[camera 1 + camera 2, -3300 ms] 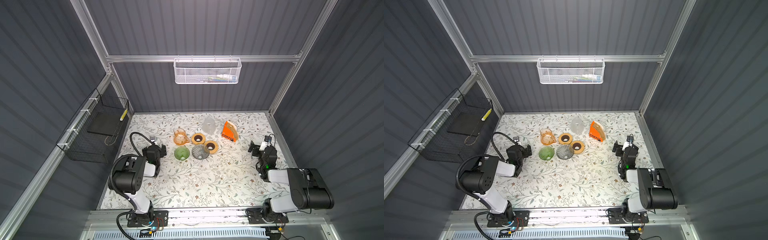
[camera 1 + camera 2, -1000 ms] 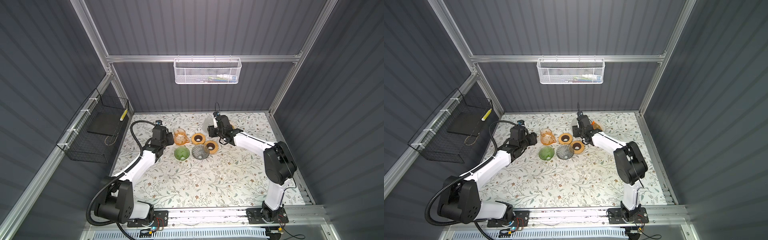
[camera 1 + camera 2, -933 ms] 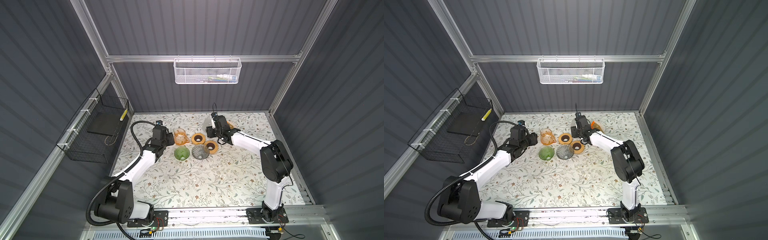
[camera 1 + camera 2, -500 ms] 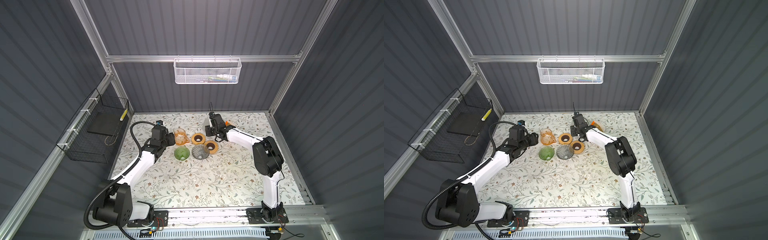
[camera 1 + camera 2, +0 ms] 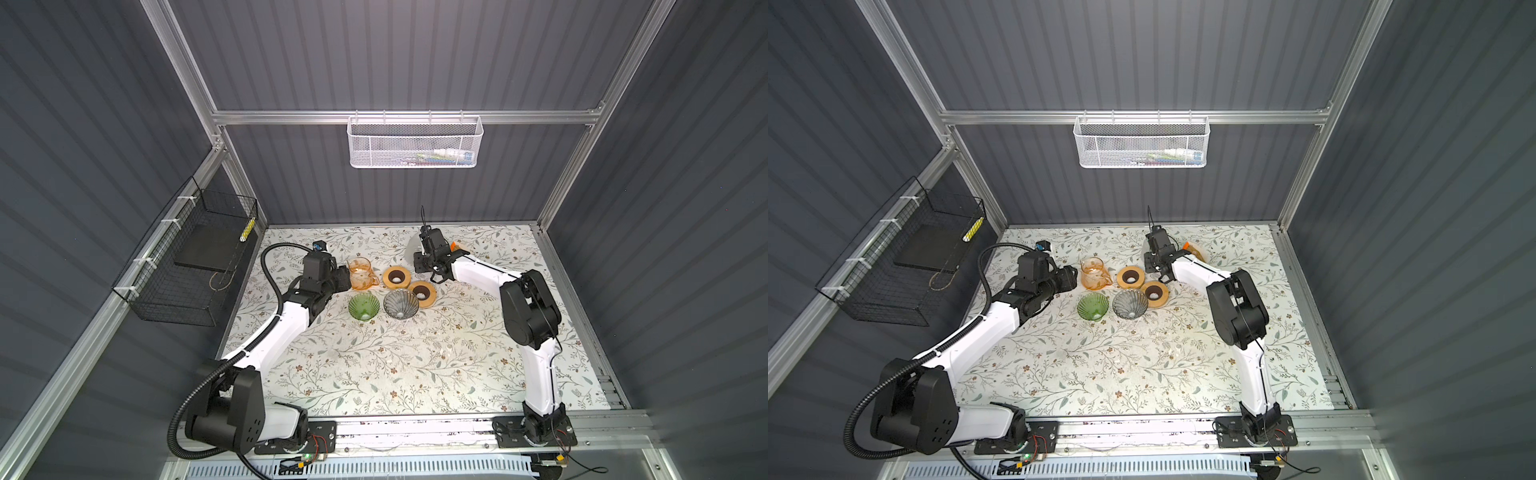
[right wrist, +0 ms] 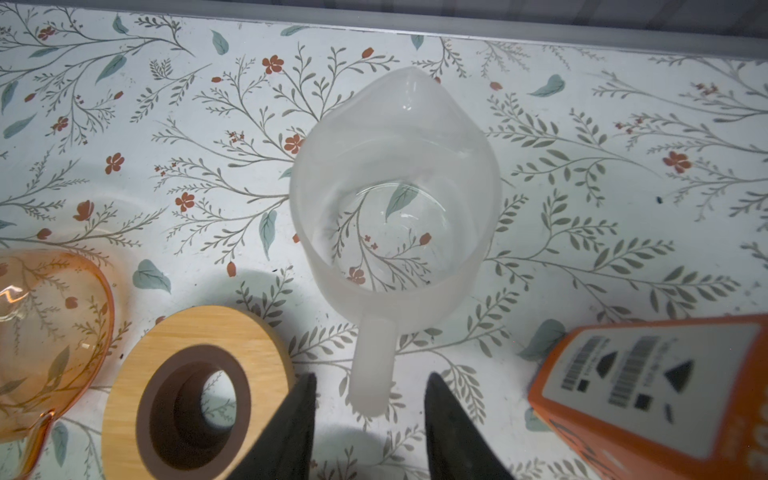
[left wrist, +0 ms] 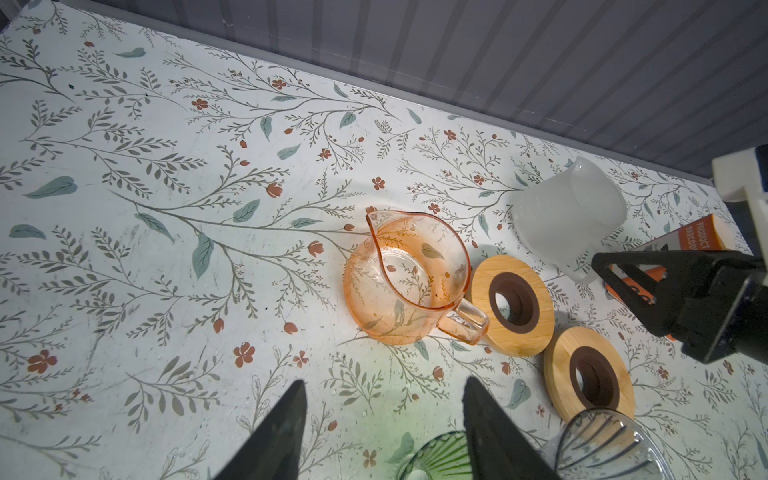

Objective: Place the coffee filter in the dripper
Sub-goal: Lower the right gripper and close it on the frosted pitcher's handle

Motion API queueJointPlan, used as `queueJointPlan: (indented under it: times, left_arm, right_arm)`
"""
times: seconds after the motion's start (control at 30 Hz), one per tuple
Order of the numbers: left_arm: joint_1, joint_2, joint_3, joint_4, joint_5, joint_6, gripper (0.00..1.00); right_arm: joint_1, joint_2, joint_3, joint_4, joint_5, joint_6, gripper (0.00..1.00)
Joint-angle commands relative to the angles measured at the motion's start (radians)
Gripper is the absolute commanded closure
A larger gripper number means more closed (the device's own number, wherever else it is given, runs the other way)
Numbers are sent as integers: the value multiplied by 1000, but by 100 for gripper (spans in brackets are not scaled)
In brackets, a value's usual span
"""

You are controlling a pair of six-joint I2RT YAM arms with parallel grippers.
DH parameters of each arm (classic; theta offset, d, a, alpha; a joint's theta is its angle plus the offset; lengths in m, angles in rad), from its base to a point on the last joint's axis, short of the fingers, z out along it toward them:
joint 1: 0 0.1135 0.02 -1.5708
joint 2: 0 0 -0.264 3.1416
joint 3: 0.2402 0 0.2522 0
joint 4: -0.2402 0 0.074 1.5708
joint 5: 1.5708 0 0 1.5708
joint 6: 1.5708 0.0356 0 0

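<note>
right gripper jaws apart, straddling the handle of the frosted pitcher, gap on both sides. left gripper spread, empty, near the orange glass pitcher. count: 2 spouted pitchers, 2 round wood rings with dark bores, 2 ribbed glass cones, green dripper and grey dripper, side by side mid-table. 1 orange carton beside the frosted pitcher. filter itself not visible.

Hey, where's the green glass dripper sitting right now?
In both top views the green dripper sits on the table slightly left of centre, close beside the grey dripper on its right, with the orange glass pitcher just behind it.
</note>
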Motion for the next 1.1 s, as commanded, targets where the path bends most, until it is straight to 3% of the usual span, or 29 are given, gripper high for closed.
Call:
queueJointPlan:
  times: [0.0,1.07]
  left_arm:
    - [-6,2,2,-17,11,-1,39]
    - [-6,35,20,-8,10,-4,40]
  right_arm:
    - [-6,36,44,-29,-18,5,57]
    - [-6,120,181,-168,-16,11,72]
